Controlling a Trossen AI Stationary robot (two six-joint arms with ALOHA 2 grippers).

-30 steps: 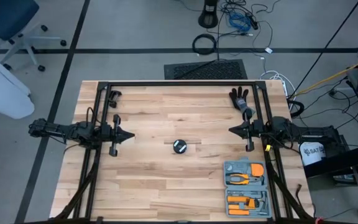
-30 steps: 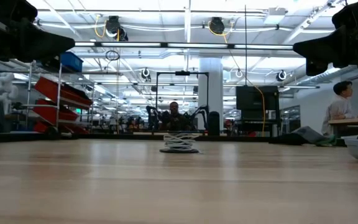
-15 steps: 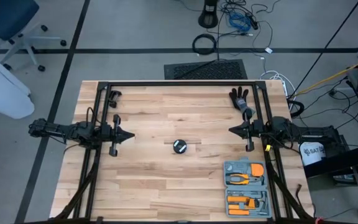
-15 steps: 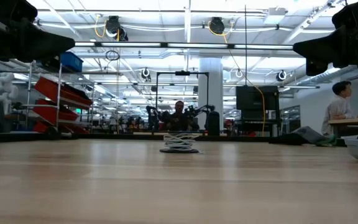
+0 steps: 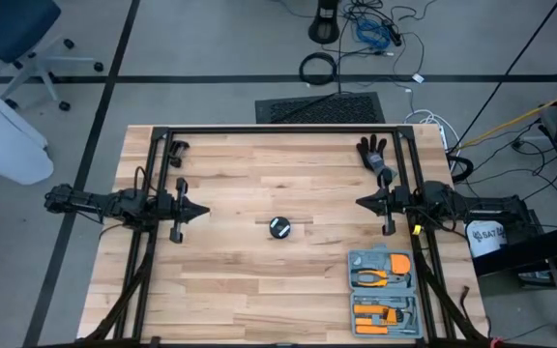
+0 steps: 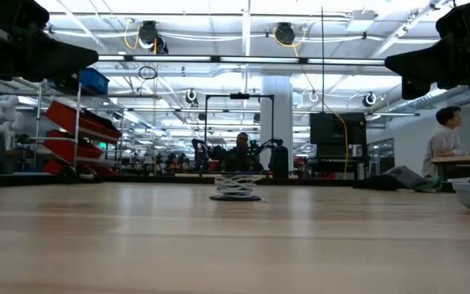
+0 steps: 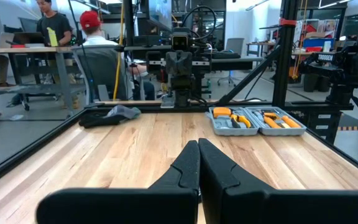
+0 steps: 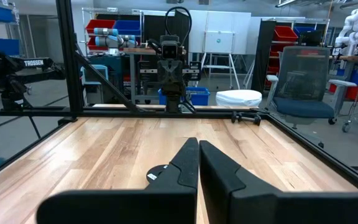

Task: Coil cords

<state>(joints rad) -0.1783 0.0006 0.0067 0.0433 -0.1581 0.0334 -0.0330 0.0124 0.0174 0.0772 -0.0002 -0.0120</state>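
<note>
The word "TROSSEN" stands in white letters on a dark robot arm (image 8: 39,64) seen beyond the black frame post in the right wrist view. The same word shows on another dark arm (image 7: 333,58) past the tool case (image 7: 255,121) in the left wrist view.

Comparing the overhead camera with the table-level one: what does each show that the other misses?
Only the high view shows whole the tool tray near the right front corner, the black glove near the right back corner, and both arms parked at the table's sides, left gripper and right gripper shut and well away from the reel.

Only the low view shows white cord wound in loops on the reel, plus people in the room behind.

Both show the reel alone mid-table on the wooden table.
</note>
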